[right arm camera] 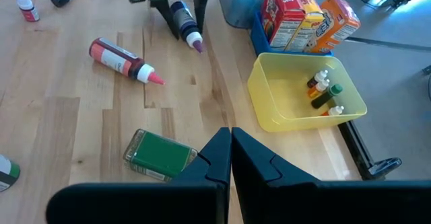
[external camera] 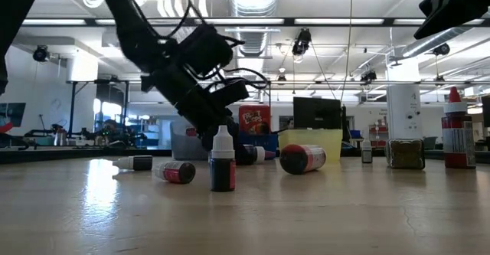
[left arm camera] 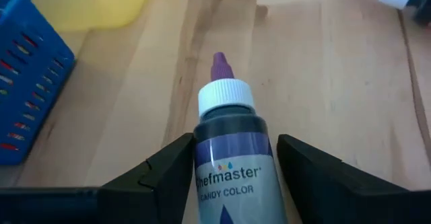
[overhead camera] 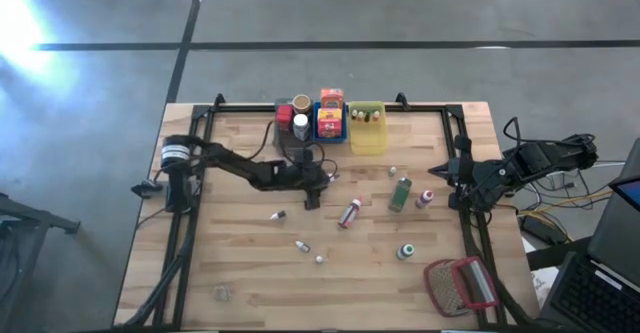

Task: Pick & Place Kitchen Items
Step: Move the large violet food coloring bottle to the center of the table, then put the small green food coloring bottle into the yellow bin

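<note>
I am working through a sort that looks roughly half done. Nearest to me, loose items are lying on the bare table (overhead camera: 250, 273): a green-capped jar (overhead camera: 406, 251), two tiny pieces (overhead camera: 301, 246) and a small dark bottle (overhead camera: 278, 215). A little farther in, the red bottle with the pink tip (overhead camera: 349, 213) and the green bottle (overhead camera: 401, 193) are lying on their sides, with a small red-capped bottle (overhead camera: 425, 199) just beside them.

Past those, my left gripper (left arm camera: 232, 160) has its part-open fingers around the purple-tipped colouring bottle (left arm camera: 227, 150) lying on the table, near the bins, so I judge this one is not yet picked up. My right gripper (right arm camera: 230, 150) is waiting at the table's right edge, fingers pressed together on nothing.

Farthest off, the yellow bin (right arm camera: 269, 103) is already carrying several tiny bottles (right arm camera: 323, 93), the blue bin (overhead camera: 331, 132) is holding the orange and yellow boxes (right arm camera: 303, 22), and jars (overhead camera: 295, 115) are standing in the grey bin (overhead camera: 282, 140).
</note>
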Tool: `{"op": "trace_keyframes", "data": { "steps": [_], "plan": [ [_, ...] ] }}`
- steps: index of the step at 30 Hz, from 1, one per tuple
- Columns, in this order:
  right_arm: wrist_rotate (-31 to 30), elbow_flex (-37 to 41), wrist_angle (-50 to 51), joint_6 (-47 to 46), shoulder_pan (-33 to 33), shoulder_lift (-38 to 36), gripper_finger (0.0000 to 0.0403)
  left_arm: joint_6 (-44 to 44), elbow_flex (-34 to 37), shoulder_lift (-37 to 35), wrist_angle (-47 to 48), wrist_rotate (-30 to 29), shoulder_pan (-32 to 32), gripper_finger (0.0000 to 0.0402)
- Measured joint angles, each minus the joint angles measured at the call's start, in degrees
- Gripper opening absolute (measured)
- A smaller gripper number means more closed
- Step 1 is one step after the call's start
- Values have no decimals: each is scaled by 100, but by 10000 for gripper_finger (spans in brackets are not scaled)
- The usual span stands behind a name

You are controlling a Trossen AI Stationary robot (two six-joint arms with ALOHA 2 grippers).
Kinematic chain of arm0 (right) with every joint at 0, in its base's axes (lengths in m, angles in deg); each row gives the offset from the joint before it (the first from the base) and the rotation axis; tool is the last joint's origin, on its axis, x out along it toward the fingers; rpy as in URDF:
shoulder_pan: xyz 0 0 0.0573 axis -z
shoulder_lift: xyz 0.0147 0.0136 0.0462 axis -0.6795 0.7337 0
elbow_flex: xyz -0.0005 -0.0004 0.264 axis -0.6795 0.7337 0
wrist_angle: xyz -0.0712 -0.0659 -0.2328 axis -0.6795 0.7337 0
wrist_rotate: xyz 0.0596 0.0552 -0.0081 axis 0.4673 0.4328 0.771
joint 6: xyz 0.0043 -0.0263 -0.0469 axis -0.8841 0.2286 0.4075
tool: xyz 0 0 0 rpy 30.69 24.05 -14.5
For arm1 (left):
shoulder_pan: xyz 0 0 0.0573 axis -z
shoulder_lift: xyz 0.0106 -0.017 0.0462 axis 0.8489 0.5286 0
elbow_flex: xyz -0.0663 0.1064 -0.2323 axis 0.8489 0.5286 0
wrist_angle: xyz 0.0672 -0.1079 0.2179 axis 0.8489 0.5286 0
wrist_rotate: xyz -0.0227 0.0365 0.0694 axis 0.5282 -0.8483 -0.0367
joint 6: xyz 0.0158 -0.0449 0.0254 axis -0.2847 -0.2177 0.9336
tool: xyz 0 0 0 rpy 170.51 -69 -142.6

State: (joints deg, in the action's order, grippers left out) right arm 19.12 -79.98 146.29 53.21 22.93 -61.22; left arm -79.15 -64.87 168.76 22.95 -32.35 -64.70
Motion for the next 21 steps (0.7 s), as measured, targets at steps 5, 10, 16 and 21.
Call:
{"op": "trace_keyframes", "data": {
  "steps": [5,10,16,21],
  "plan": [
    [-1,0,2,0,-1,0,8,65,-700,-284,1965,24,11,223],
    [-5,-2,1,0,4,9,8,30,-1466,-698,3764,22,11,223],
    [-6,0,-2,-2,4,35,8,-301,-2278,-1421,5638,10,34,223],
    [-4,-2,1,-2,1,33,8,-495,-1906,-2395,5256,5,182,223]
  ]
}}
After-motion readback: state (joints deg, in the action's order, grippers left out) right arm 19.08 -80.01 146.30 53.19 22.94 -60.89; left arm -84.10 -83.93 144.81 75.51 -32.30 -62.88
